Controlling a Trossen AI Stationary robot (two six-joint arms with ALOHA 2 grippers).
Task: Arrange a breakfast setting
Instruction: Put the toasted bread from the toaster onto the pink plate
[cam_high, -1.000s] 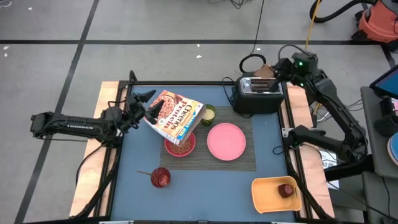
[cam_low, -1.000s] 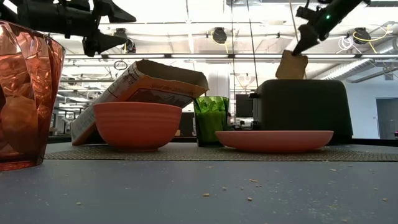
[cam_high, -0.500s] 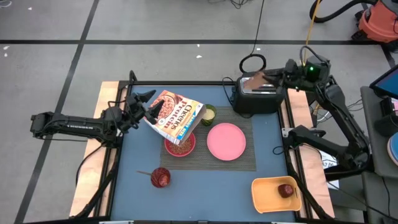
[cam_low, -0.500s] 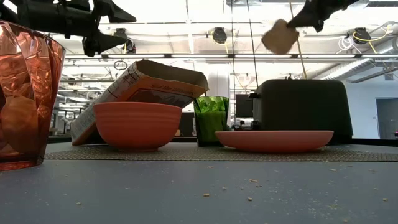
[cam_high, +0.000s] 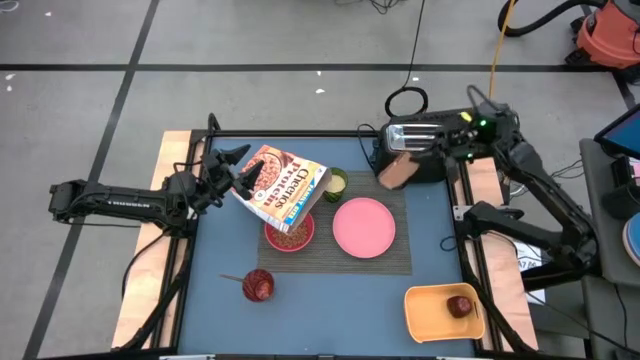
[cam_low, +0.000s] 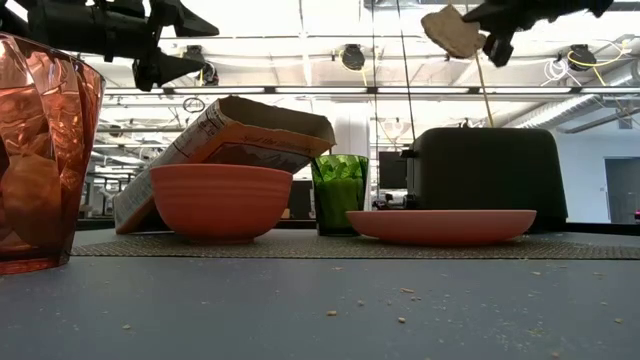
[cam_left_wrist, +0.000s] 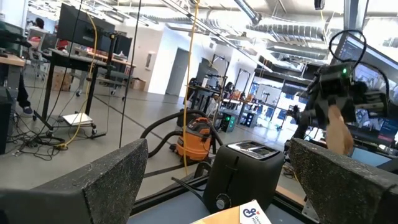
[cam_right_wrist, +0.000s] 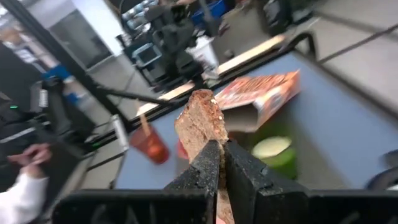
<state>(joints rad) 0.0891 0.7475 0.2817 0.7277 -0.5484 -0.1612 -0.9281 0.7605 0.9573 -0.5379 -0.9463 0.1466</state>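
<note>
My right gripper (cam_high: 412, 162) is shut on the brown toast slice (cam_high: 395, 172) and holds it in the air just in front of the black toaster (cam_high: 415, 148), above the far edge of the dark striped placemat (cam_high: 400, 255). The pink plate (cam_high: 363, 226) and the pink-red bowl (cam_high: 289, 233) sit on the mat. The Cheerios box (cam_high: 285, 190) leans tilted over the bowl's far rim (cam_low: 225, 168). My left gripper (cam_high: 243, 168) hangs open above the box's left end, clear of it in the low view (cam_low: 190, 45). My right gripper pinches one edge of the toast slice (cam_right_wrist: 205, 137) between its two fingers (cam_right_wrist: 208, 168). The fingers reach in roughly level from the table's far right. The slice sticks out past the fingertips, tilted and lifted clear, high above the toaster (cam_low: 485, 170).
A green cup (cam_high: 336, 182) stands between the box and the toaster. A red tumbler (cam_high: 258, 285) stands near the front left. An orange tray (cam_high: 432, 318) at the front right holds the red apple (cam_high: 460, 305). Bare blue table lies in front of the mat.
My right gripper has drawn the toast up from the toaster's slot and swung it toward the table's near edge and a little left, rolling its wrist. The slice has tipped from upright to slanting and hangs past the toaster's front.
</note>
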